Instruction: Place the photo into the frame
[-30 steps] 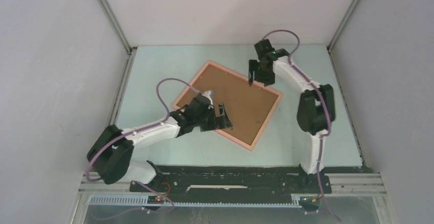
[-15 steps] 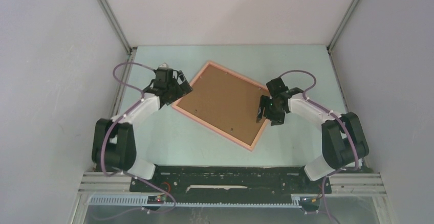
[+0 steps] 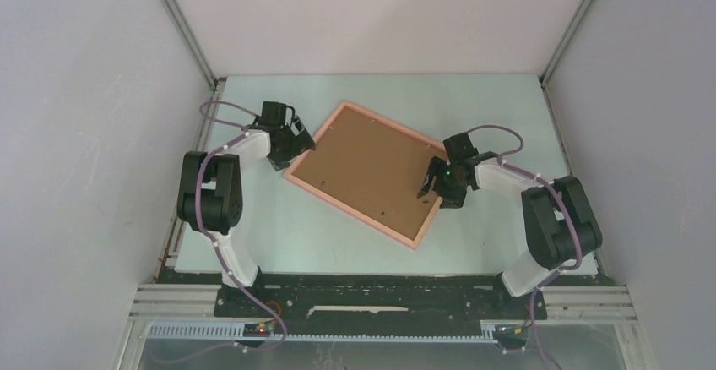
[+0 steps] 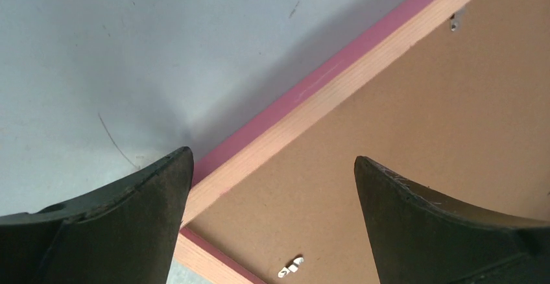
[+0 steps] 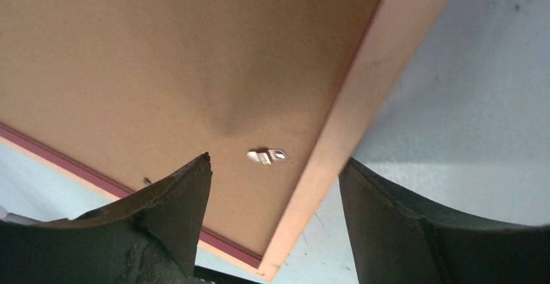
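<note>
Overhead, the left gripper (image 3: 295,144) hangs with its jaws spread wide and nothing between them. Just under its fingertips runs one short end of the frame (image 3: 350,211), which lies face down on the table (image 3: 507,108). In the left wrist view the pink rim crosses diagonally between the two fingers, with a corner close to one of them.

From that hand the frame's long axis stretches away toward the right gripper (image 3: 426,186), which hovers over the opposite short end. It too is parted and holds nothing. A small metal clip (image 5: 266,156) sits directly between its fingers, just inside the rim.

A brown backing board (image 3: 367,167) fills the frame. The photo is not visible, so I cannot tell whether it lies beneath.

Both arms are folded, elbows raised, wrists pointing down. The right hand seems better placed for the clip.
</note>
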{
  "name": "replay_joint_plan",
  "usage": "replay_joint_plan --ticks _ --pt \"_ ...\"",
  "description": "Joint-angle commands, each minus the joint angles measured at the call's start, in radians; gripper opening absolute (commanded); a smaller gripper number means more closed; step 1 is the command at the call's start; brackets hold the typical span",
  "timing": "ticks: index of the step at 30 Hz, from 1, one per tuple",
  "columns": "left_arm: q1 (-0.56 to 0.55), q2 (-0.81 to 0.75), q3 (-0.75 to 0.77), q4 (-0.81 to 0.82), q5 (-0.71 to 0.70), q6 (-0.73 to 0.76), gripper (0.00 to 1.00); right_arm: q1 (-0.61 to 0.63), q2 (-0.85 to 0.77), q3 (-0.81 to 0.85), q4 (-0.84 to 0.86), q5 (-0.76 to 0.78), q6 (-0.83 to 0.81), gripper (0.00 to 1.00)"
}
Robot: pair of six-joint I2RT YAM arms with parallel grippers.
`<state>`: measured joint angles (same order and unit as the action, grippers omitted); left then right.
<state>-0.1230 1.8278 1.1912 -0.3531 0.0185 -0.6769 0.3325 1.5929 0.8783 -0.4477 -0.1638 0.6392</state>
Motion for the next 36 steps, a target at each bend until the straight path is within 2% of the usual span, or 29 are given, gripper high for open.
replay_joint_plan --ticks 1,3,5,8,14,20,27,32,36 --pt "0.041 0.022 -0.008 0.071 0.202 -0.083 0.99 -0.004 0.060 0.061 0.046 -0.023 0.031 0.79" --pt "0.059 0.030 -0.079 0.157 0.355 -0.158 0.97 -0.004 0.084 0.089 0.034 -0.020 0.034 0.78" --pt "0.056 0.000 -0.166 0.245 0.403 -0.216 0.96 -0.005 0.109 0.126 -0.002 0.003 0.050 0.72" --pt "0.050 -0.091 -0.274 0.302 0.397 -0.248 0.95 -0.005 0.144 0.173 -0.071 0.029 0.054 0.69" --pt "0.037 -0.259 -0.453 0.347 0.293 -0.231 0.96 0.011 0.144 0.194 -0.138 0.122 0.041 0.68" --pt "0.034 -0.262 -0.457 0.349 0.273 -0.229 0.95 0.029 0.179 0.230 -0.167 0.138 0.019 0.61" --pt "0.033 -0.260 -0.449 0.348 0.258 -0.224 0.95 0.081 0.175 0.233 -0.205 0.177 -0.015 0.64" --pt "0.029 -0.254 -0.442 0.349 0.265 -0.218 0.95 0.086 0.163 0.214 -0.207 0.199 -0.033 0.55" --pt "0.026 -0.256 -0.441 0.348 0.261 -0.216 0.95 0.091 0.135 0.199 -0.200 0.175 -0.041 0.61"
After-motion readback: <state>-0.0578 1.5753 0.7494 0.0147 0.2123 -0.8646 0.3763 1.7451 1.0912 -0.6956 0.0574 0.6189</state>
